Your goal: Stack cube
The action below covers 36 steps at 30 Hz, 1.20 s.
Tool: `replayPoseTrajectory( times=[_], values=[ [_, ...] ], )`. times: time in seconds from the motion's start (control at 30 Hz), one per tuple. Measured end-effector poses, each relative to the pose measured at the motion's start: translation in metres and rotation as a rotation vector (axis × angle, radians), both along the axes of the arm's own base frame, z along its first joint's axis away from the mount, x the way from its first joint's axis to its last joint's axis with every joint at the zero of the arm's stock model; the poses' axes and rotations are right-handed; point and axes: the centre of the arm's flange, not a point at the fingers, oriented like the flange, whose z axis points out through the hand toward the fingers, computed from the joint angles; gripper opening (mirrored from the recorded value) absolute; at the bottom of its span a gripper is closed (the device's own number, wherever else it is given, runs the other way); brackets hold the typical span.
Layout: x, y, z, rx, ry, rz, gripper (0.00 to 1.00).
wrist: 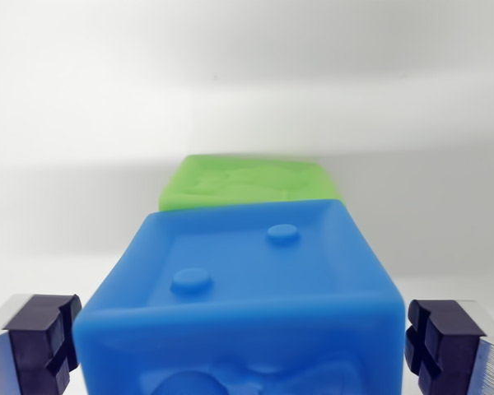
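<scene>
Wrist cam is about a third filled by the blue cube [239, 296], sitting dead centre in the lower half of the shot. Its top face has a recessed panel with two round raised dots on it, and the front face has some moulded relief shape that gets cut off by the bottom edge, so I can't say what it is.

The pincer [240, 350] straddles it: one dark finger pad [39, 341] at the wrist view's left and the other pad [440, 341] at the wrist view's right, each on a shiny metal backing. The jaws are spread wider than the cube. The left pad sits just beside the cube's side, and on the right there's a thin sliver of light between pad and cube. So it reads as open, nothing clamped, though the gaps are tight.

Right by the blue one in the frame is a green cube [249, 181], a bit blurry, with some embossed pattern on its side that's too soft to read. The blue cube covers part of it, so I can't tell if they're touching or not.

The green cube rests on a plain white desk [74, 222], with a pale, out-of-focus background behind.
</scene>
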Motion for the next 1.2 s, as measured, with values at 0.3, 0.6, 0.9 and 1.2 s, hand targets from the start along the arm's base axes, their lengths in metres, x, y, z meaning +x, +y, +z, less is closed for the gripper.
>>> replayPoseTrajectory(
  times=[0.3, 0.6, 0.9, 1.2],
  values=[
    [0.0, 0.0, 0.0, 0.0, 0.0, 0.0, 1.0],
    [0.001, 0.0, 0.004, 0.0, -0.002, 0.0, 1.0],
    [0.001, 0.0, 0.023, 0.0, -0.004, -0.001, 1.0],
    [0.001, 0.0, 0.049, 0.0, -0.006, -0.002, 1.0]
  ],
)
